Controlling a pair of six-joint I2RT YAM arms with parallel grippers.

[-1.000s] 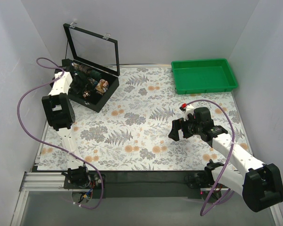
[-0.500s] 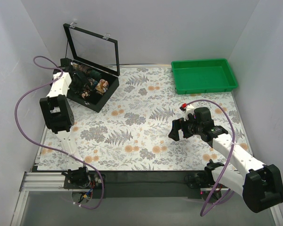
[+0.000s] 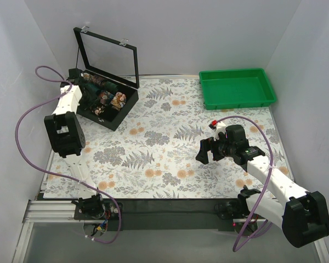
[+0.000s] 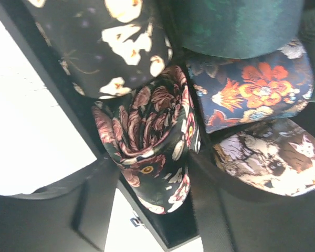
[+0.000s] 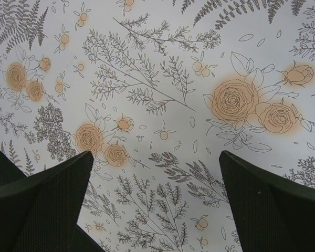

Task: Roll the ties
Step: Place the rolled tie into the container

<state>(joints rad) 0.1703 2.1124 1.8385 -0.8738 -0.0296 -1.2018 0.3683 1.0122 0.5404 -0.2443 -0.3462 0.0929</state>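
Far left corner: black box with its glass lid propped upright. The left arm reaches down into it, and the left gripper sits inside among the ties.

Left wrist view, close in: one rolled tie, dark with maroon-pink flowers, stands on end in its compartment with the spiral facing the camera. The fingers sit one on each side of this roll, partly open and right up against the fabric. I can't tell whether they are pinching it or only flanking it, because the tips are dark and blurred against the box wall.

Neighbours packed round it:
- black roll with cream flowers, above left
- dark green roll, above right
- navy roll with orange blooms, pressed against its right side
- cat-print roll, lower right

The right arm is well apart from the box, over the right-centre of the floral table cover. The right gripper hangs above the cover with its fingers spread wide, holding nothing. Only printed ferns and roses show between them.

Green tray at the far right corner, near the back wall.
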